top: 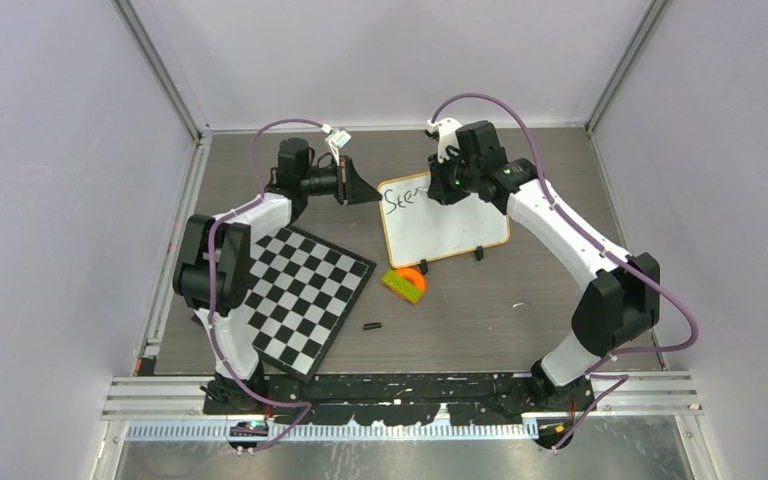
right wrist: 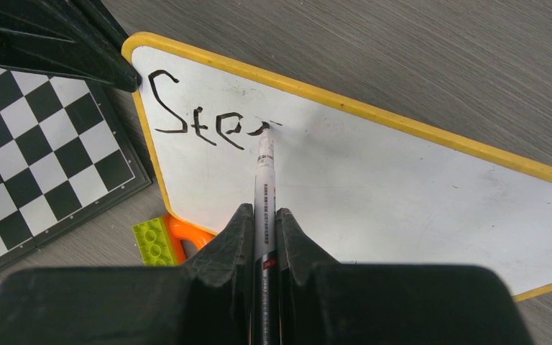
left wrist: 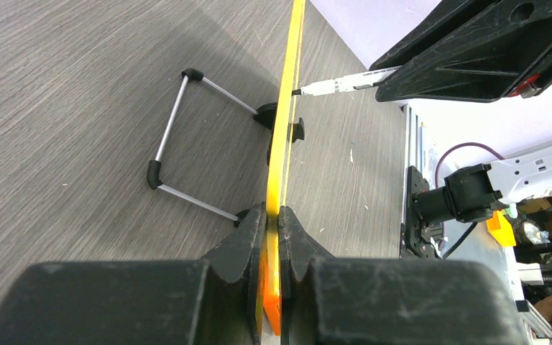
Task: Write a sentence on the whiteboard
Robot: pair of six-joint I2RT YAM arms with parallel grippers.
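Observation:
The whiteboard [top: 455, 228] stands tilted on the table, white with a yellowish frame. My left gripper [top: 365, 190] is shut on its top left edge; in the left wrist view the frame [left wrist: 287, 108] runs edge-on between the fingers of this gripper [left wrist: 273, 215]. My right gripper [right wrist: 262, 215] is shut on a white marker [right wrist: 264, 172], whose tip touches the board [right wrist: 417, 194]. The sentence [right wrist: 201, 118] reads "Ste" plus a partly drawn fourth letter, with the tip at that letter's top right. The marker [left wrist: 338, 86] also shows from the side against the board.
A black-and-white chequered board [top: 305, 300] lies left of the whiteboard, its corner close to the board's lower left. A green and orange block [top: 405, 283] sits in front of the whiteboard. A small black piece [top: 372, 326] lies nearer the arms. The board's wire stand [left wrist: 187, 144] props it from behind.

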